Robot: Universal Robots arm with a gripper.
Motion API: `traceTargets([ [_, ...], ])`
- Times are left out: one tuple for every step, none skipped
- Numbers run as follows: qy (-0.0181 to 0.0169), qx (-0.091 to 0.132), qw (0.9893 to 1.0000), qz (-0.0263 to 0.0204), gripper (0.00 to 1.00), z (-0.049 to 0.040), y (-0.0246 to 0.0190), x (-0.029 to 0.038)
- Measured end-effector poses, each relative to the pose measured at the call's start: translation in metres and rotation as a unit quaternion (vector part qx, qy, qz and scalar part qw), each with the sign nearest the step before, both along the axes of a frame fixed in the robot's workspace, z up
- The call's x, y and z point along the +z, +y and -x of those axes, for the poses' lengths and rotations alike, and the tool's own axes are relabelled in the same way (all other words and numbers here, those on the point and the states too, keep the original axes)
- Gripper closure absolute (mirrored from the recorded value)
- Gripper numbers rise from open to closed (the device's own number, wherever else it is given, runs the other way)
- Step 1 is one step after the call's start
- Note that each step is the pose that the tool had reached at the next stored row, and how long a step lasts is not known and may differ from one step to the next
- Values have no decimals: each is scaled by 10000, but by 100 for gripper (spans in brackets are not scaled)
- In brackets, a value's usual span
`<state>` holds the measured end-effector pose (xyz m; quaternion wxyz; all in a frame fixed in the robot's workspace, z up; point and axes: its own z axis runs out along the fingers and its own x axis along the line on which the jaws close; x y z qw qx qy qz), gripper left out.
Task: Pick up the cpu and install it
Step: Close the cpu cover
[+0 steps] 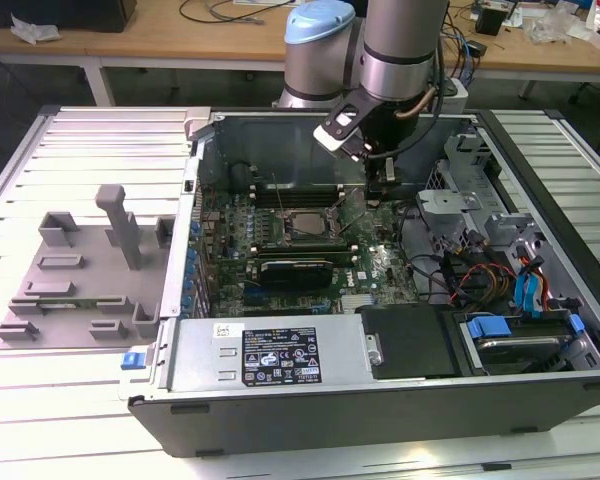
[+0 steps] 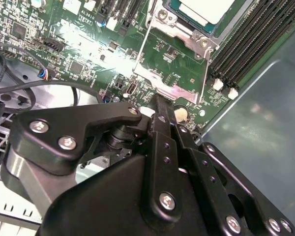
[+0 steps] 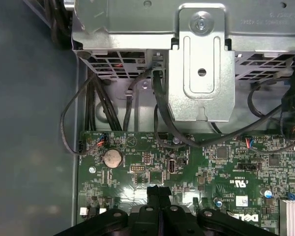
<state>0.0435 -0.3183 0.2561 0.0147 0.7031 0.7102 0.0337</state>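
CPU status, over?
Pincer shut, nothing in it, tips by the raised metal frame. cpu lying in socket, not held. Black cables beside the motherboard.

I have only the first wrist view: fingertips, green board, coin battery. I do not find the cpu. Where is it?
Observer: In the second wrist view the cpu sits in its socket, ahead of the gripper.
Operator: Is the gripper holding it?
Observer: No. The gripper is shut and empty, its tip near a shiny metal frame next to the socket; touching or not, I cannot tell.
Operator: Where does it hang?
Observer: In the exterior view the gripper hangs over the motherboard, to the exterior view's right of the cpu.
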Motion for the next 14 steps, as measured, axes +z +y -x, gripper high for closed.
traceTargets([
  [0, 1, 10000, 0, 89, -2, 0, -20],
  [0, 0, 10000, 0, 89, -4, 0, -45],
  [0, 0, 10000, 0, 89, -4, 0, -66],
  [0, 1, 10000, 1, 89, -5, 0, -72],
  [0, 0, 10000, 2, 89, -5, 0, -72],
  [0, 1, 10000, 0, 89, -4, 0, -74],
  [-1, 1, 10000, 0, 89, 4, 0, -74],
  [-1, 1, 10000, 1, 89, 29, 0, -74],
  [0, 0, 10000, 0, 89, 66, 1, -74],
  [-1, 1, 10000, 0, 89, 89, 2, -74],
  [-2, 0, 10000, 0, 89, 107, 2, -74],
  [-4, 0, 10000, 1, 89, 138, 3, -73],
  [-6, 0, 10000, 1, 89, 159, 3, -73],
  [-9, 1, 10000, 0, 89, 179, 3, -73],
])
